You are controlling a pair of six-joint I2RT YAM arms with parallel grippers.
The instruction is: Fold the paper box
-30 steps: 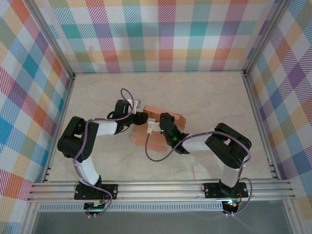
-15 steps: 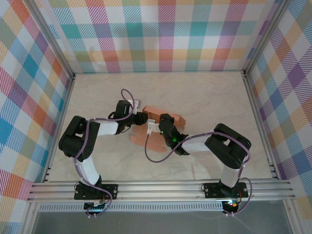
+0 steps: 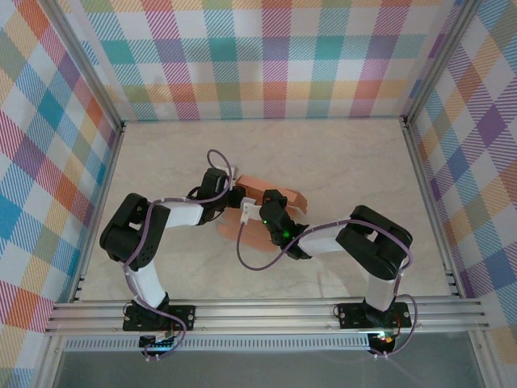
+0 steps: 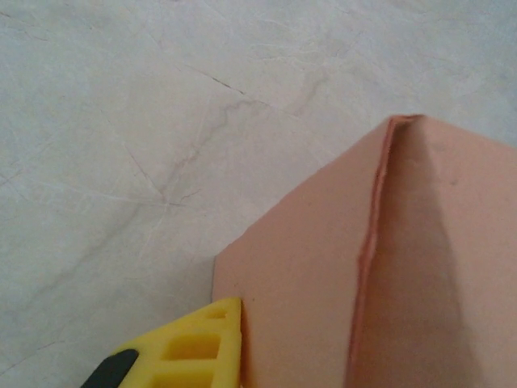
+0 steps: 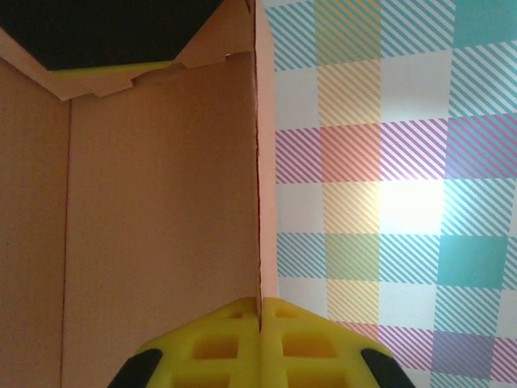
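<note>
Just plain salmon-orange paper box (image 4: 307, 283)

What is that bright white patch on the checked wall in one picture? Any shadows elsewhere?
Right wrist view: glare washes out the plaid wall beside the paper box. Left wrist view: a soft shadow darkens the box's right panel. Top external view: even light, sharp picture.

your salmon-orange card paper box (image 3: 260, 185) lies near the middle of the pale marbled table top (image 3: 339, 153), between the two arms. the left gripper (image 3: 236, 196) is at its left side, one finger (image 4: 192, 352) touching a panel edge. the right gripper (image 5: 260, 327) comes in from the right, over the box, with a wall edge between its pads.
</note>
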